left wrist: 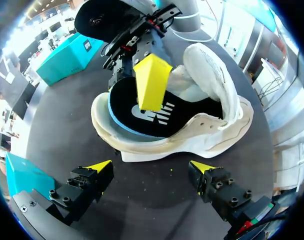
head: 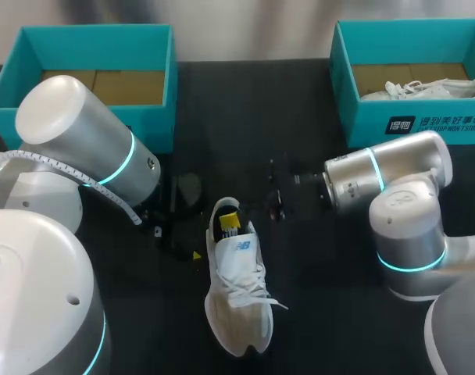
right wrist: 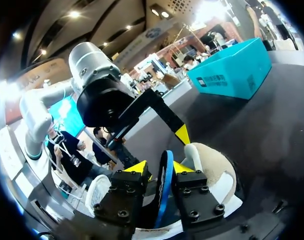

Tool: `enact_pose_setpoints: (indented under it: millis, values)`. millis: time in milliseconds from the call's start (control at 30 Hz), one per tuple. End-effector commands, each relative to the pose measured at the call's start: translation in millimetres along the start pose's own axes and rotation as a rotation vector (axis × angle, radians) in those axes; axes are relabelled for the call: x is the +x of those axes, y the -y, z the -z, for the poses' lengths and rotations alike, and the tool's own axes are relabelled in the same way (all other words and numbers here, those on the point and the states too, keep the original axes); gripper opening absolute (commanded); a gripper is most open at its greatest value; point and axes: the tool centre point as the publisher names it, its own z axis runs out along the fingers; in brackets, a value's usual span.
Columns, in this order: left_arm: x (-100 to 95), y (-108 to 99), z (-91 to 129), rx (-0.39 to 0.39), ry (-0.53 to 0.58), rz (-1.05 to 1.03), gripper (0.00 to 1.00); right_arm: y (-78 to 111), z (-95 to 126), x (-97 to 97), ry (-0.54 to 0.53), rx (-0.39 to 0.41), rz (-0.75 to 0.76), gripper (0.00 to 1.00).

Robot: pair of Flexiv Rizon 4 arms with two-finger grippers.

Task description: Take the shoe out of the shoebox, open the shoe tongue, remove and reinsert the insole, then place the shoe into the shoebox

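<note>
Here, insole (right wrist: 163, 180) about to be pinched at shoe (head: 236, 297) heel.
Edge loose between right jaws; left jaws wide apart, empty, beside shoe.

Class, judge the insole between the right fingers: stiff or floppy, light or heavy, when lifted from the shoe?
The insole looks thin edge-on between the right fingers and curves slightly, so it will probably flex and droop. Being so thin, it is likely light. It sits close against the walls of the white shoe, so it may drag rather than slip free.

Fingers (right wrist: 123, 195) of the right hand (right wrist: 161, 167) hide only a small part of the insole (right wrist: 164, 180).
</note>
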Motion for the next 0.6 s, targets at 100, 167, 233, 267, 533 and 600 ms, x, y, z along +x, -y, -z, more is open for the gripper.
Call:
enact_pose_setpoints:
  millis: [100,167,233,267,533,600]
  values:
    - [0.7,-1,1,0.002,0.0,-0.001,1.0,10.5,-8,-8.2,-0.018,0.023,-0.031,0.0]
    - [0.7,-1,1,0.002,0.0,-0.001,1.0,18.3,-9,-7.3,-0.017,0.025,-0.052,0.0]
    - [0.7,-1,1,0.002,0.0,-0.001,1.0,25.8,-9,-5.4,-0.016,0.026,-0.07,0.0]
    - [0.7,-1,1,0.002,0.0,-0.001,1.0,29.3,-10,-4.1,-0.014,0.029,-0.078,0.0]
    - [0.7,-1,1,0.002,0.0,-0.001,1.0,41.4,-11,7.8,-0.013,0.037,-0.093,0.0]
    - [0.7,-1,1,0.002,0.0,-0.001,1.0,38.4,-10,10.3,-0.009,0.037,-0.077,0.0]
